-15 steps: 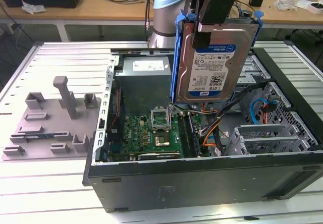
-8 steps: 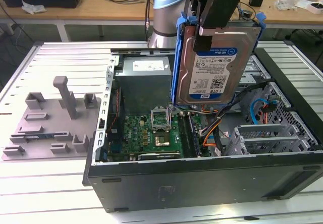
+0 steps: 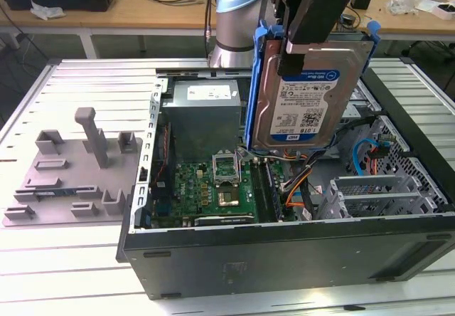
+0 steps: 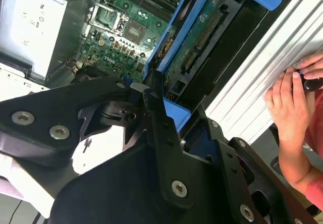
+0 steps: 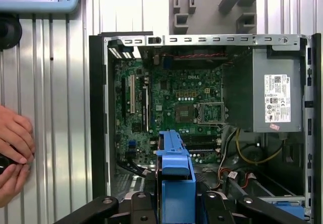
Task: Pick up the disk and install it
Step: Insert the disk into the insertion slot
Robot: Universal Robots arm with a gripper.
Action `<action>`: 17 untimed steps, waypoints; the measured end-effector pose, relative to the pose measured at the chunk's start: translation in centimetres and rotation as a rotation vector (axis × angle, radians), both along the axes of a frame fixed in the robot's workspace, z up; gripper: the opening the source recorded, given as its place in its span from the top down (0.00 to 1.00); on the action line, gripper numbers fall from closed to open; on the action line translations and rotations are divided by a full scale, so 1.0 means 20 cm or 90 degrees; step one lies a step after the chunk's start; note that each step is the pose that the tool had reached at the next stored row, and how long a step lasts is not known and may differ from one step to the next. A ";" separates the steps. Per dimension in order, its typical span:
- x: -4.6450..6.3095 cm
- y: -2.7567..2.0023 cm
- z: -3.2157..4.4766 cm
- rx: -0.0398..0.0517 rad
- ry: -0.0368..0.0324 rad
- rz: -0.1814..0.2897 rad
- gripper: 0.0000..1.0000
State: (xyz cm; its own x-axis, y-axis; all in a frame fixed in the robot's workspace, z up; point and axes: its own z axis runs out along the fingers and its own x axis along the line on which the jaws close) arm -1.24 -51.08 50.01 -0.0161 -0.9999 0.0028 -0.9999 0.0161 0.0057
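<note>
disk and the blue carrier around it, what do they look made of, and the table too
The disk looks like metal: a dull silver casing with soft reflections, under a white-and-blue paper-like label. The blue carrier is likely moulded plastic: uniform saturated colour, slight sheen. The table is probably extruded aluminium: matt silver-grey slats with straight grooves.

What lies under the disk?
The disk, held by the gripper, hangs over the open case; beneath it lie the green motherboard and loose cables. In the exterior view the disk hides the case interior behind it.
</note>
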 end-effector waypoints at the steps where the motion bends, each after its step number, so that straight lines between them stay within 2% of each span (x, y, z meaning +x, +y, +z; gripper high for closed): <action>1: 0.01 -0.010 -0.001 0.0040 0.0000 0.000 0.64; 4: 0.02 -0.029 -0.002 0.0085 0.0001 -0.001 0.64; 12: 0.09 -0.070 -0.005 0.0086 0.0003 -0.002 0.64; 17: 0.15 -0.101 -0.007 0.0086 0.0003 -0.003 0.64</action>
State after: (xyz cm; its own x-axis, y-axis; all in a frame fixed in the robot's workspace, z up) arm 1.78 -53.10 49.87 -0.0208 -0.9997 -0.0107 -0.9998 0.0207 0.0065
